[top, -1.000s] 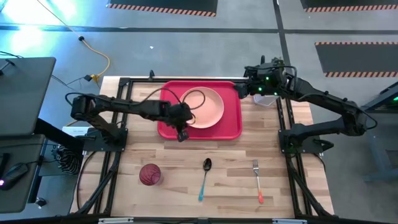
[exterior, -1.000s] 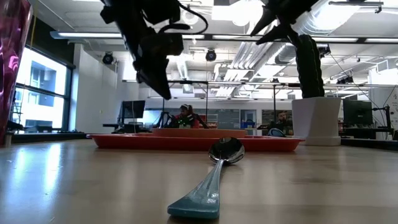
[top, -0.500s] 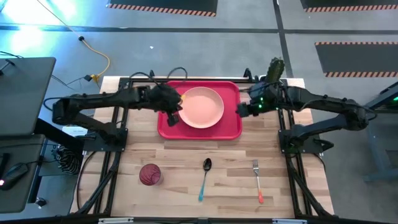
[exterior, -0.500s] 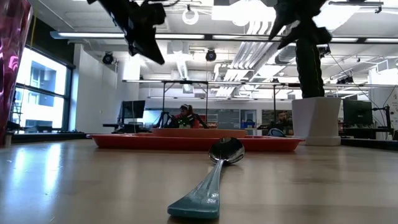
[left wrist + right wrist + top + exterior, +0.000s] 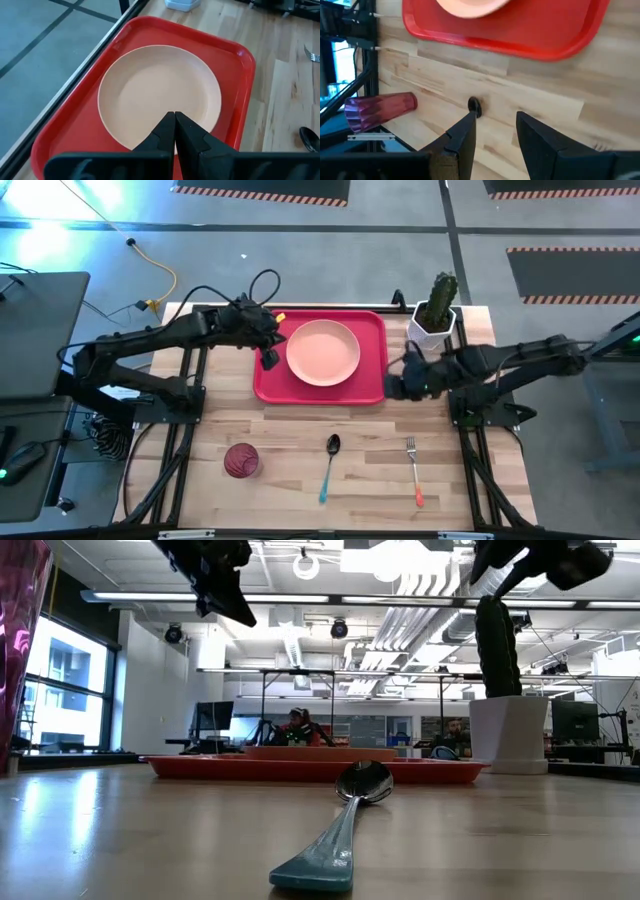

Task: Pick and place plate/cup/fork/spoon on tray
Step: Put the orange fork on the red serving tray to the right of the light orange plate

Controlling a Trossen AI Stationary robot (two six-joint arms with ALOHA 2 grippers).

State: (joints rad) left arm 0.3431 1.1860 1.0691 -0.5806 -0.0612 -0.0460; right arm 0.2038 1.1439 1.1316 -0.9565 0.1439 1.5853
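The peach-pink plate (image 5: 323, 352) lies flat on the red tray (image 5: 372, 387), and it also shows in the left wrist view (image 5: 160, 95). My left gripper (image 5: 268, 358) is shut and empty, raised over the tray's left rim beside the plate. My right gripper (image 5: 395, 383) is open and empty, raised off the tray's near right corner. The dark red cup (image 5: 241, 460) stands on the table at the near left. The teal-handled spoon (image 5: 330, 465) and the orange-handled fork (image 5: 413, 470) lie flat near the front edge.
A white pot with a green cactus (image 5: 435, 315) stands at the far right beside the tray. Bare wooden table lies between the tray's near rim and the cup, spoon and fork. Black frame rails run along both table sides.
My left gripper has risen and gone from over the tray's near left part toward the table's left and far edge, off the plate. My right gripper has come from behind the tray's far right corner toward the near edge, past the cactus pot. The plate stays on the tray.
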